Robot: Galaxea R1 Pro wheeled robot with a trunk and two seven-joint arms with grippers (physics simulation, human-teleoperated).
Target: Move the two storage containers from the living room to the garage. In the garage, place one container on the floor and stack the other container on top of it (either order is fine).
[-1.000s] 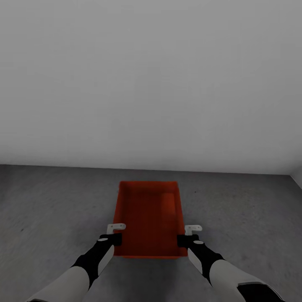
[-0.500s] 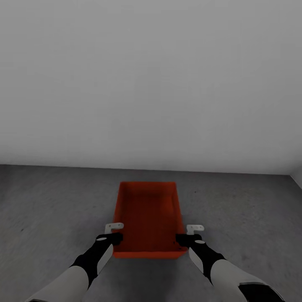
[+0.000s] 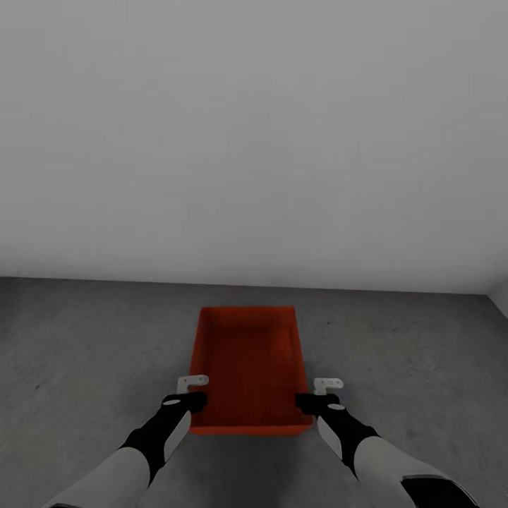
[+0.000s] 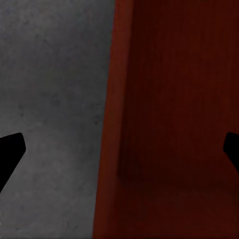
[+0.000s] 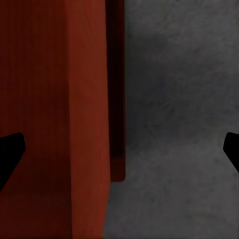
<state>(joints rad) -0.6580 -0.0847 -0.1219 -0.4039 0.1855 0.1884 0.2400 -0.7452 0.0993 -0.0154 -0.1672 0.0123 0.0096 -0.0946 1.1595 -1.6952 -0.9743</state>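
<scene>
One orange-red storage container [image 3: 247, 367] lies open side up on the dark grey concrete floor [image 3: 85, 339] of the garage, close to the pale wall. In the right wrist view its side wall [image 5: 50, 99] has a second, darker red wall [image 5: 115, 99] just below and outside it, so the other container seems to lie under it. My left gripper [image 3: 194, 392] straddles the near left wall [image 4: 169, 119], fingers wide apart, open. My right gripper [image 3: 321, 394] straddles the near right wall the same way, open.
A plain pale grey wall [image 3: 254, 141] stands right behind the container. Bare concrete stretches to the left and to the right [image 3: 423, 353] of it. A corner of another wall shows at the far right edge [image 3: 502, 300].
The container is in about the same spot and looks about the same size and shape. The lighter offset patch inside it is gone. Both grippers have hardly moved.
</scene>
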